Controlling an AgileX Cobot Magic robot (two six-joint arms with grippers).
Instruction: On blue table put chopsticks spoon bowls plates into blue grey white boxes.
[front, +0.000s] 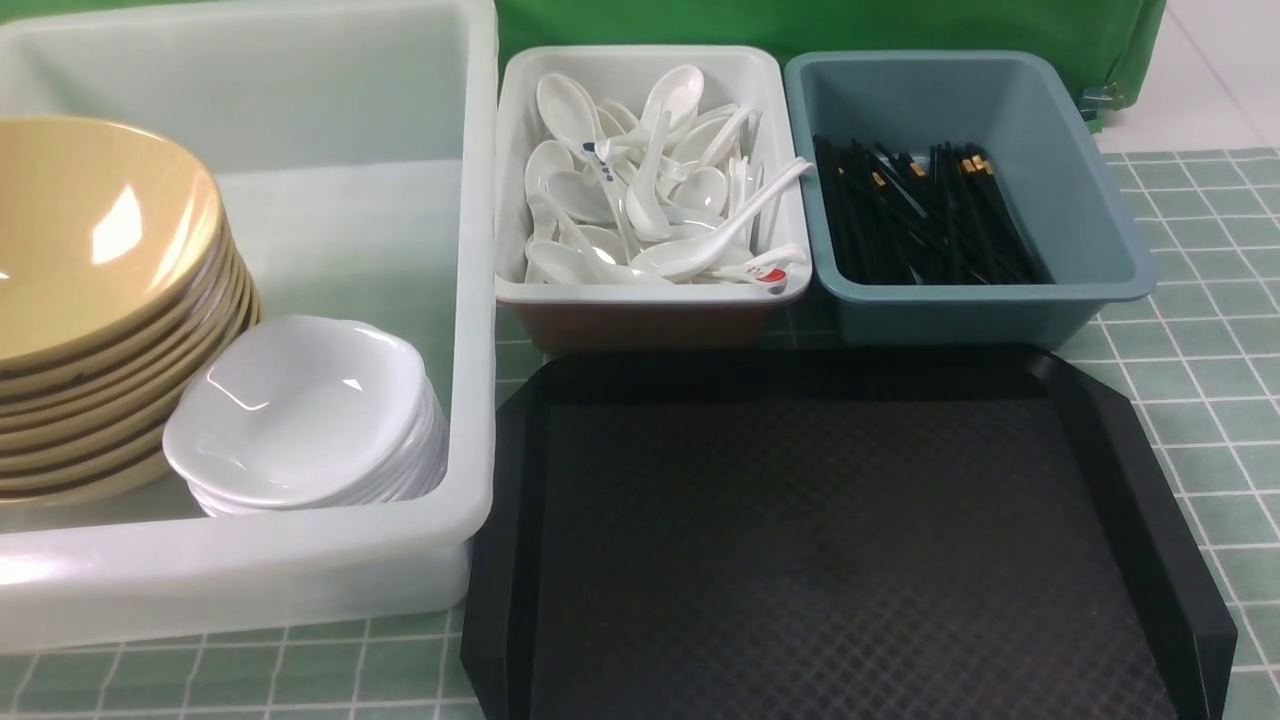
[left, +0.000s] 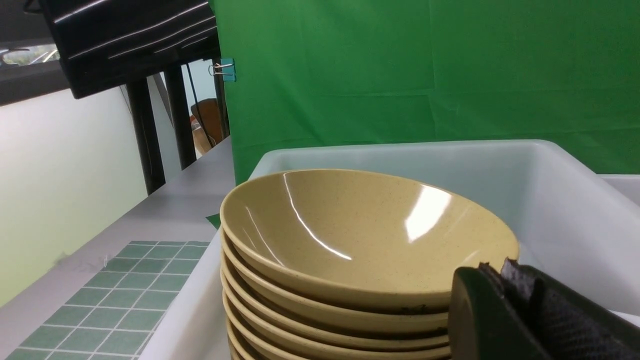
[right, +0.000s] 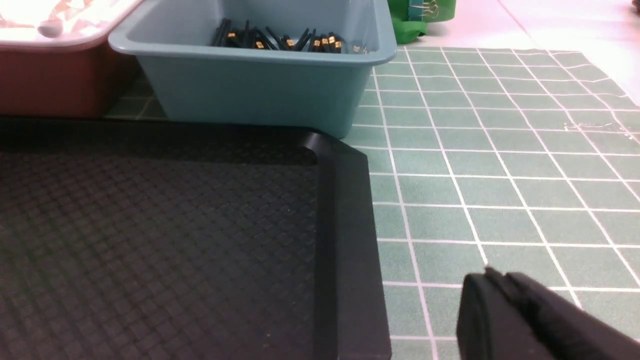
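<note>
Big whitish tub (front: 470, 300) on the left of the checked surface (front: 1190, 400), holding a tilted stack of tan bowls (front: 100, 300) at its left side and a stack of white plates (front: 300, 410) just right of them, touching, near the tub's front wall. Small white bin (front: 640, 290) at far middle, full of white spoons (front: 640, 190), a few with blue or red marks. Blue-grey bin (front: 1080, 170) just right of it, black chopsticks (front: 920, 215) with gold bands piled inside. Black tray (front: 850, 560) in front of the 2 small bins, nothing on it. Left claw (left: 505, 305) closed, empty, beside the bowl stack. Right claw (right: 505, 315) closed, empty, over the bare surface just right of the tray's right rim.
</note>
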